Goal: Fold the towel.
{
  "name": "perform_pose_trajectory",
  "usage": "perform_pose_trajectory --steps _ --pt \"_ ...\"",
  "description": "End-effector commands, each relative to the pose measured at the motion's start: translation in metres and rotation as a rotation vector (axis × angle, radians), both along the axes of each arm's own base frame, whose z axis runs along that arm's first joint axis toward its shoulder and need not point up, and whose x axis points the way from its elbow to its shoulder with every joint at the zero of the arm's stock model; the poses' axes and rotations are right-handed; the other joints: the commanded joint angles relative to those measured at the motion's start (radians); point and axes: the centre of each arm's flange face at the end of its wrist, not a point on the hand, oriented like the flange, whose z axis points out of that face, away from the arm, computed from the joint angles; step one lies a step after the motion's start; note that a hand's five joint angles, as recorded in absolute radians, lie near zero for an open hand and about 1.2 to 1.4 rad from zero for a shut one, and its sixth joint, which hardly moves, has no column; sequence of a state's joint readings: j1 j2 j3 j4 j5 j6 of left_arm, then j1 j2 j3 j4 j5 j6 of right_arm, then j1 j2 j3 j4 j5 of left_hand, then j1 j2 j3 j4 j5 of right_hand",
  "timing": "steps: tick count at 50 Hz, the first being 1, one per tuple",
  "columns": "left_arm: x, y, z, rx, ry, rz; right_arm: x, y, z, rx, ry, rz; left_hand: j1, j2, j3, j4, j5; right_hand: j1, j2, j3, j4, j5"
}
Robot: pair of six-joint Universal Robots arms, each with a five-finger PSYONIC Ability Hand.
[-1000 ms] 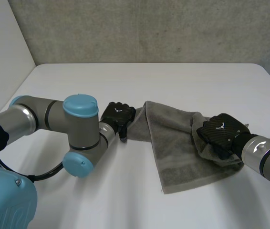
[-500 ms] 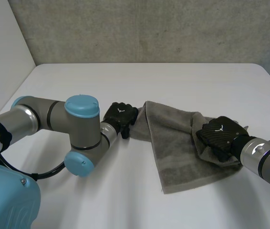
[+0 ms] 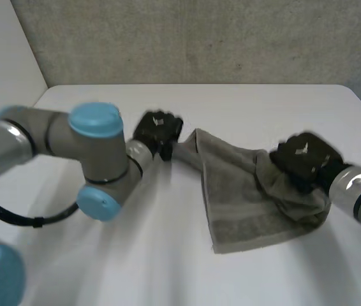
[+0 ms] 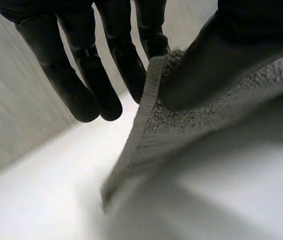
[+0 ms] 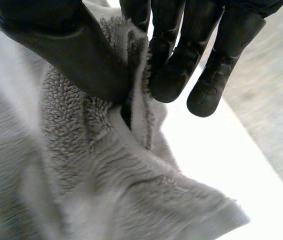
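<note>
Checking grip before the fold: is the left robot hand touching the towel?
Touching: left wrist view shows the left robot hand pinching the towel at its edge.

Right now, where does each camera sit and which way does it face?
Head view: behind, between the arms, looking down at the table; both arms, left hand and right hand holding the towel.
Left wrist view: on that wrist, along the palm; own fingers at towel's edge.
Right wrist view: likewise; own thumb pinching bunched towel.
All three share the towel.
</note>
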State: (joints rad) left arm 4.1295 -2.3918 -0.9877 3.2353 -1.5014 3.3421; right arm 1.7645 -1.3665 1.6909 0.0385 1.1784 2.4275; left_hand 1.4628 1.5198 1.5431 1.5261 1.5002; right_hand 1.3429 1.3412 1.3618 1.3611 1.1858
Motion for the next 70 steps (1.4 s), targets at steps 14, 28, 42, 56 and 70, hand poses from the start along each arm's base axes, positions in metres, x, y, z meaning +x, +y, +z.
perform_pose_trajectory --steps 14,28,42,56,70 --pt "0.071 0.026 0.187 -0.303 0.298 0.096 -0.008 -0.014 0.125 -0.027 -0.463 -0.072 -0.066 -0.124 -0.147 -0.13 -0.278 0.053 0.055 0.034 0.035 0.036" --pt "0.086 0.024 0.116 -0.12 0.172 0.142 -0.004 -0.038 0.01 0.343 -0.095 -0.067 -0.066 -0.124 -0.147 -0.13 -0.278 0.053 0.055 0.034 0.035 0.036" --pt "0.066 -0.031 0.13 -0.324 0.085 0.15 0.049 -0.089 0.065 -0.135 -0.266 0.002 -0.066 -0.124 -0.147 -0.13 -0.278 0.053 0.055 0.034 0.035 0.036" --pt "0.086 -0.006 0.256 -0.661 0.563 0.117 0.045 -0.089 0.15 -0.472 -0.688 0.016 -0.066 -0.124 -0.147 -0.13 -0.278 0.053 0.055 0.034 0.035 0.036" --pt "0.089 0.011 0.116 -0.242 0.332 0.158 0.04 -0.109 0.064 -0.125 -0.368 -0.096 -0.066 -0.124 -0.147 -0.13 -0.278 0.053 0.055 0.034 0.035 0.036"
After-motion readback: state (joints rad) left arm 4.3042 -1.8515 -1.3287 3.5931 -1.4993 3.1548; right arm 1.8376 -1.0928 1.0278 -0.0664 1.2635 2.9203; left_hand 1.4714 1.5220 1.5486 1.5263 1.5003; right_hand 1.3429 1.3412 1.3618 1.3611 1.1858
